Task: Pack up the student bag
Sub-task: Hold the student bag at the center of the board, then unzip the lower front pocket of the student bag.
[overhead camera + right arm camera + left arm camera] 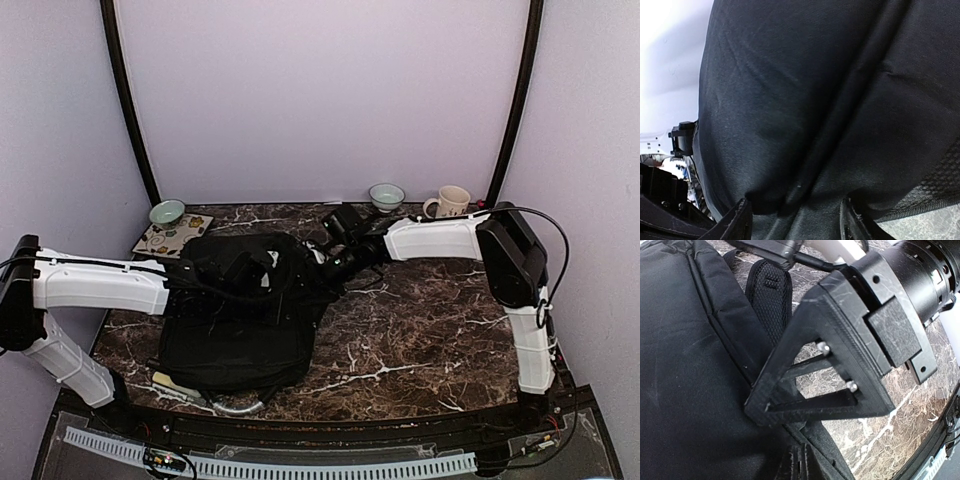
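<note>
The black student bag (235,335) lies left of the table's middle, its far end bunched up. Its grey handle (238,406) curves out at the near edge. My left gripper (262,272) reaches across the bag to its right edge. In the left wrist view its fingertips (796,464) are pressed together on the bag's edge seam (715,365). My right gripper (320,266) comes in from the right. In the right wrist view it (795,222) is open, jaws wide apart astride a fold of the bag's fabric (805,100). One of its fingers (805,380) shows close in the left wrist view.
A teal bowl (167,212) and a patterned flat square (172,236) sit at the back left. A second bowl (387,195) and a cream mug (450,202) stand at the back right. A padded mesh strap (770,295) sticks out from the bag's side. Purple walls enclose the table.
</note>
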